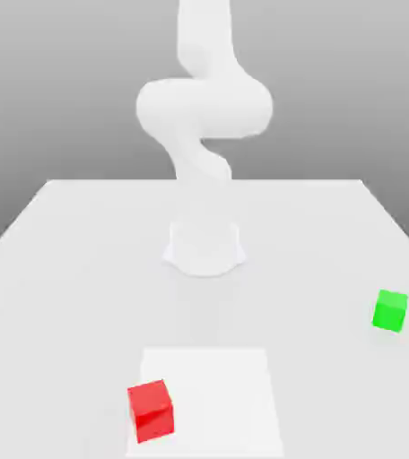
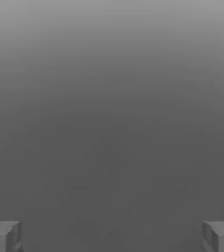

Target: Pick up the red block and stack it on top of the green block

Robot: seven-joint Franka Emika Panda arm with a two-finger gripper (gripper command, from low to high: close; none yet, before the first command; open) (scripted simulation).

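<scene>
The red block (image 1: 151, 409) is a small bright-red cube near the front of the white table (image 1: 82, 269), toward the exterior view's left. The green block (image 1: 389, 310) is a small bright-green cube farther back on the exterior view's right, well apart from the red one. In the hand view my gripper (image 2: 112, 237) is open: its two grey fingertips (image 2: 6, 236) stand wide apart with nothing between them, against a plain grey background. The white arm (image 1: 204, 108) rises from its base and leaves the exterior view's top edge.
The arm's round base (image 1: 204, 249) stands at the table's middle, behind both blocks. A brighter white square patch (image 1: 221, 394) lies on the table front; the red block sits at its left edge. The table's edges run along the back and both sides.
</scene>
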